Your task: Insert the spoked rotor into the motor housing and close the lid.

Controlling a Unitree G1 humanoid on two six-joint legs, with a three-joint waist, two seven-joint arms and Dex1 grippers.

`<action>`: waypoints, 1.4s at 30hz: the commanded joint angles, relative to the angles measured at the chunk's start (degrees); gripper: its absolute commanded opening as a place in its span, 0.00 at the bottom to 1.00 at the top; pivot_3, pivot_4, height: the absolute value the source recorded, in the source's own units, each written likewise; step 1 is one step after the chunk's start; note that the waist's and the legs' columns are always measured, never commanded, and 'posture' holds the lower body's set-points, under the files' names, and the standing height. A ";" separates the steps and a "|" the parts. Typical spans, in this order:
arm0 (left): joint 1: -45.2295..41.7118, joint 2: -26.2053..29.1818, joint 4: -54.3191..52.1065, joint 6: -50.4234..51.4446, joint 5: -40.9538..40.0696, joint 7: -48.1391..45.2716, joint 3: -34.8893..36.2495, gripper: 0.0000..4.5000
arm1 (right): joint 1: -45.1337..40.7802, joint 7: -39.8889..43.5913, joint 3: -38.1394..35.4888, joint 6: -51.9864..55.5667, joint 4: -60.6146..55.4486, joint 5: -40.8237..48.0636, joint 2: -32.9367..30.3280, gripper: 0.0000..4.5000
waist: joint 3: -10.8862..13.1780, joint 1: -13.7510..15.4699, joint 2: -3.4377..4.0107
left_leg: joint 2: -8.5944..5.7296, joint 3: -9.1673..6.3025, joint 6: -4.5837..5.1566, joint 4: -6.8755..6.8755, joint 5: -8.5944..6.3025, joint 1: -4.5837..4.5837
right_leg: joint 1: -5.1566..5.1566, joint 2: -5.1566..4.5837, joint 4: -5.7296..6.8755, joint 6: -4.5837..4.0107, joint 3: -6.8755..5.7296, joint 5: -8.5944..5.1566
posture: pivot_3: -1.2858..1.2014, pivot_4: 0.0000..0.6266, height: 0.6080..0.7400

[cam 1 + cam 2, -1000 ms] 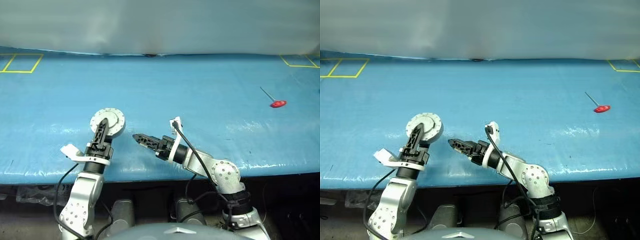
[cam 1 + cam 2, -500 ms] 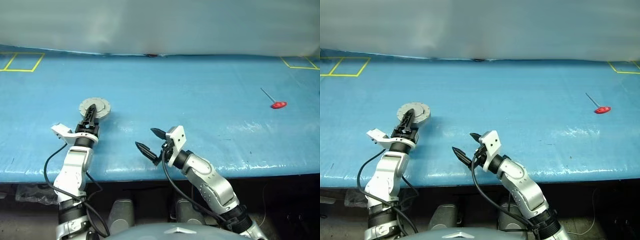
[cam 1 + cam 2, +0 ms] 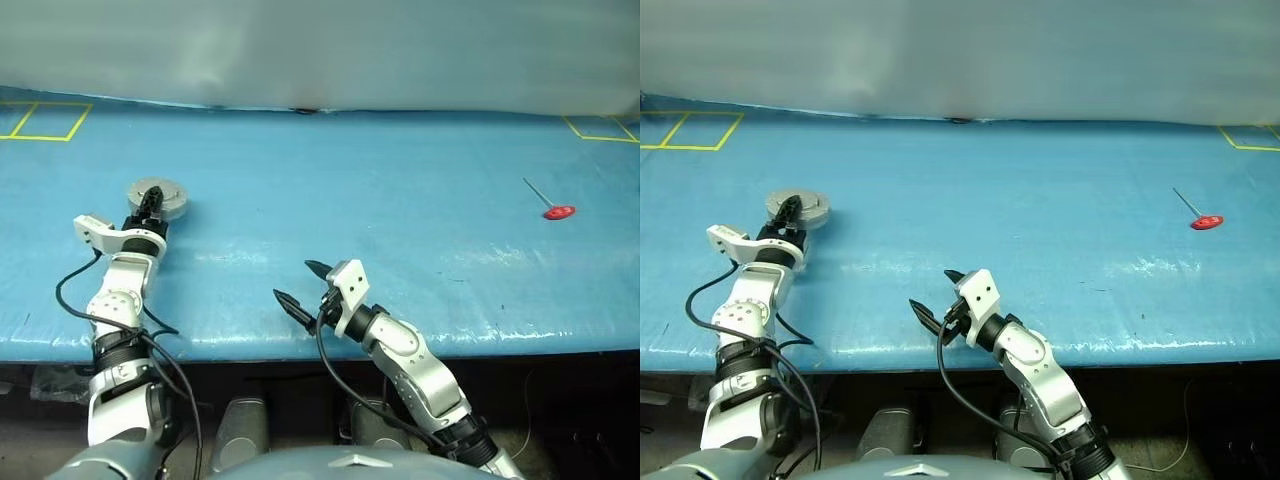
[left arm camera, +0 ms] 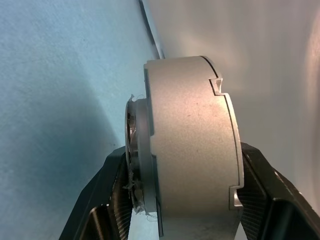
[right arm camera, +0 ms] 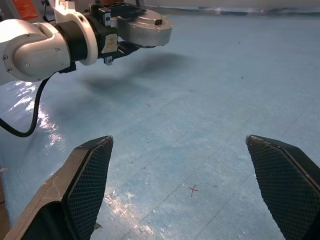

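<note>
Above blue table, left claw grips motor housing.

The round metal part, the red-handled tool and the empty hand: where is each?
motor housing (image 4: 192, 145), left wrist view, grey side wall.
red-handled tool (image 3: 557, 211), left eye view, red handle.
right hand (image 5: 185, 187), right wrist view, between open fingertips.

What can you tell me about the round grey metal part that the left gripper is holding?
The round silver-grey metal motor housing looks closed, its lid on: a thick matte drum with notched steps along its rim and a narrower collar on one face. The left gripper clamps it, one black finger on each flat face. In the right wrist view it hangs level above the blue table, its shadow below, so it seems to touch nothing but the fingers. It sits towards the table's left side.
</note>
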 commanded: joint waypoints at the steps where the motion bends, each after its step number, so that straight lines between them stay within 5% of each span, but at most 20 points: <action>1: -6.88 1.84 5.22 -0.39 4.11 -3.73 0.04 0.54 | 0.04 0.17 0.09 -1.42 -0.93 -1.40 0.68 1.00 | 0.02 -0.02 -0.04 | 0.00 -0.02 -0.03 0.00 0.02 0.00 | 0.00 0.01 0.01 0.03 -0.02 0.01 | 0.52 0.24 1.00; 10: -15.65 1.56 19.97 -3.16 13.65 -5.66 0.85 0.54 | 1.02 -0.46 -0.36 -1.07 -1.71 -3.42 1.54 1.00 | 0.06 -0.32 -0.11 | 0.01 0.00 -0.03 -0.07 0.02 0.00 | -0.05 0.01 0.00 0.28 -0.01 0.16 | 0.52 0.24 1.00; 23: -16.48 1.82 22.77 -1.96 19.73 -6.30 2.60 0.54 | 1.33 -0.82 -0.57 -0.42 -1.41 -4.15 2.31 1.00 | 0.06 -0.28 -0.11 | 0.01 -0.01 -0.07 -0.02 0.05 0.05 | -0.01 0.00 0.08 0.23 -0.01 0.23 | 0.52 0.24 1.00; 24: -16.31 1.86 22.55 -1.65 20.10 -6.29 2.61 0.70 | 1.26 -0.79 -0.54 -0.38 -1.30 -4.22 2.42 1.00 | 0.06 -0.31 -0.11 | 0.01 -0.01 -0.08 -0.02 0.05 0.07 | 0.02 0.00 0.08 0.23 -0.01 0.23 | 0.52 0.24 1.00; 28: -15.46 2.26 21.92 -1.14 20.98 -6.10 3.07 0.99 | 1.19 -0.75 -0.48 -0.18 -1.10 -4.49 2.75 1.00 | 0.06 -0.31 -0.11 | 0.01 0.00 -0.08 -0.02 0.05 0.15 | 0.09 -0.01 0.10 0.22 -0.01 0.23 | 0.52 0.24 1.00; 42: -6.32 3.84 10.51 3.60 21.58 -1.37 5.56 1.00 | 0.61 -0.23 -0.16 0.28 -0.23 -4.53 3.13 1.00 | 0.06 -1.26 -0.10 | 0.07 0.11 -0.09 -0.13 0.05 0.89 | 0.66 -0.01 0.12 0.00 0.05 -0.03 | 0.52 0.24 1.00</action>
